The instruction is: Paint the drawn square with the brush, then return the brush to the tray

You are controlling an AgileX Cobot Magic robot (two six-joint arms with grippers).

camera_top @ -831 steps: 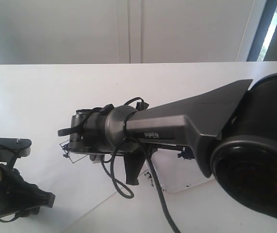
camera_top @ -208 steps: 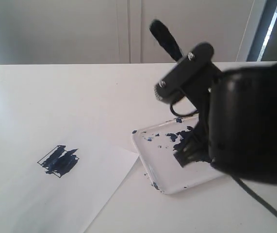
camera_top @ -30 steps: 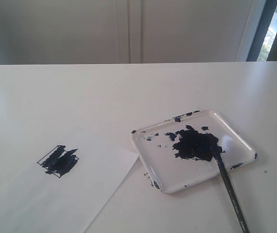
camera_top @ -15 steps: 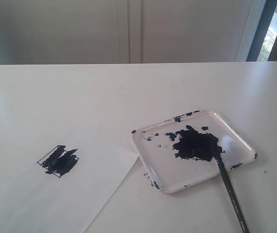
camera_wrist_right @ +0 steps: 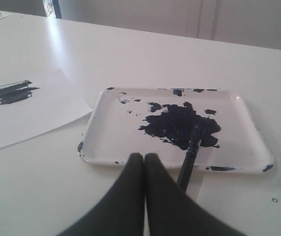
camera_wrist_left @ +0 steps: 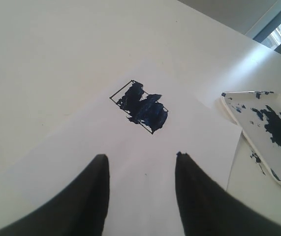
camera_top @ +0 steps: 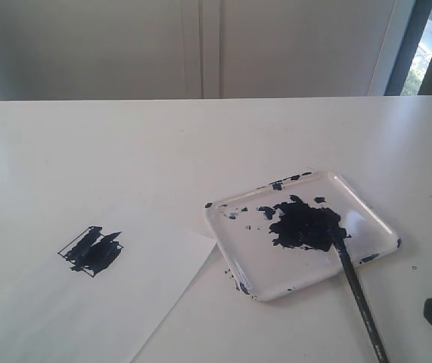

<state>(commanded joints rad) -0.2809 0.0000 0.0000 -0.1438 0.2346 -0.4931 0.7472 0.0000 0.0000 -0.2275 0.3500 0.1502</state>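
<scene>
Soft daylight, mild blur, faint glare

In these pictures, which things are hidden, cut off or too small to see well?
Exterior view: the bottom edge cuts off the end of the brush.
Right wrist view: the shut right tool hides the lower part of the brush.
Left wrist view: the picture edge cuts off part of the tray.
Right wrist view: the drawn square is too small and flat to judge its paint cover.

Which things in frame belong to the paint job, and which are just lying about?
Job: drawn square, brush, tray, paper sheet carrying the square.
Not job: white table, wall panels, window strip.
</scene>
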